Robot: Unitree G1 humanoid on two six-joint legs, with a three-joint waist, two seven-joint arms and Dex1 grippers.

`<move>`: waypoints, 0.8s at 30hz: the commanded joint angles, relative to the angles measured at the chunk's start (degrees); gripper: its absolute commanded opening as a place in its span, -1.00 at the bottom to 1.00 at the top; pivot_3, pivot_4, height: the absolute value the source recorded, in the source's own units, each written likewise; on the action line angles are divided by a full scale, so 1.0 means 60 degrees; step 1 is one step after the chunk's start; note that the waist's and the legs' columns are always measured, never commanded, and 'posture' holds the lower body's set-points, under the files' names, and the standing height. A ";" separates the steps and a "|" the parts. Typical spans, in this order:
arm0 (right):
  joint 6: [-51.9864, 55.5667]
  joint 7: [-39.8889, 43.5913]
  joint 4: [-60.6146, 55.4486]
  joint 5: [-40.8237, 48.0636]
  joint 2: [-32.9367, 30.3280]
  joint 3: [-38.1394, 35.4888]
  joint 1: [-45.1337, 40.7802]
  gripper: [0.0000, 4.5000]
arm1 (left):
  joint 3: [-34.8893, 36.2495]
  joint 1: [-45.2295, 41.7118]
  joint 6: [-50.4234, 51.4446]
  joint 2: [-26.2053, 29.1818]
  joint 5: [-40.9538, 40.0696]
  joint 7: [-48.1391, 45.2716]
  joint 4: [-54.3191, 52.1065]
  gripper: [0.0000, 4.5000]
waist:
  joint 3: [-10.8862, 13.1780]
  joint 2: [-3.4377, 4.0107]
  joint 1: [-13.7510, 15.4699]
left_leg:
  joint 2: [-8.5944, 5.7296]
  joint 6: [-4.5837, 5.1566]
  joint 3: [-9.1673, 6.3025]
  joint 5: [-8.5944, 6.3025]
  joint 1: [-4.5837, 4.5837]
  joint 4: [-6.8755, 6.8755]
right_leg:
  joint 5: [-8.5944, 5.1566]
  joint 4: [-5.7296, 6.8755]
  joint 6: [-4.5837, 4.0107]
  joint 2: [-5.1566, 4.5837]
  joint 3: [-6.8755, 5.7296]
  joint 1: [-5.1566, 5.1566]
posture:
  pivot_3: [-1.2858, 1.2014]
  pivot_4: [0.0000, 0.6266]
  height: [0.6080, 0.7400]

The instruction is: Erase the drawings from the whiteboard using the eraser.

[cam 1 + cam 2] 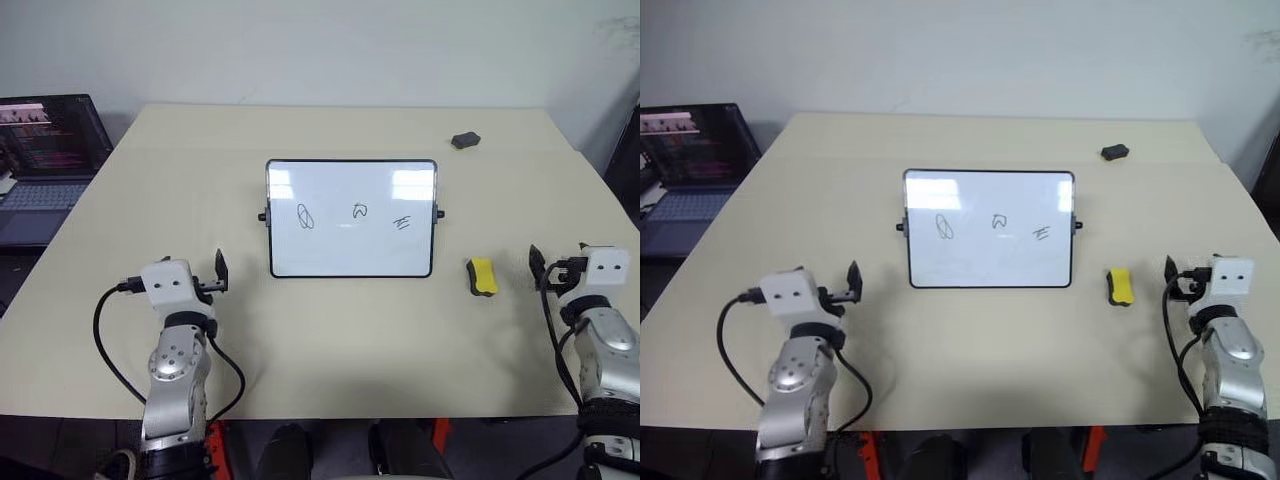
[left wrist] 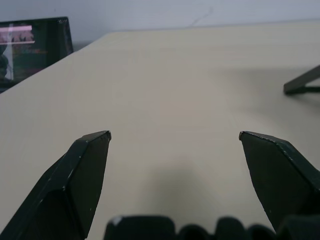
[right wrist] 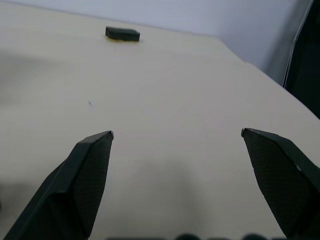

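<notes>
Taking the whiteboard (image 1: 351,218) as the landmark, the left gripper (image 1: 205,272) hovers off its left side, jaws wide apart and empty, with the drawings (image 1: 352,215) in a row across the board's middle. The eraser (image 1: 482,276) lies just off the board's lower right corner, long axis pointing away from the robot. Further right, the right gripper (image 1: 556,265) is spread wide and empty; it is plainly the nearer arm, with the eraser to its left.
</notes>
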 commanded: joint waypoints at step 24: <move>0.4455 -0.1106 -0.6076 0.3051 0.1508 -0.0286 0.1956 0.97 | -0.0252 -0.2572 0.3071 0.5010 -0.5674 -0.7632 -0.1717 1.00 | 0.0004 0.0021 0.0092 | -0.0003 -0.0001 -0.0018 0.0001 -0.0014 0.0005 | -0.0002 -0.0003 0.0002 -0.0001 -0.0018 -0.0004 | 0.03 -0.52 1.00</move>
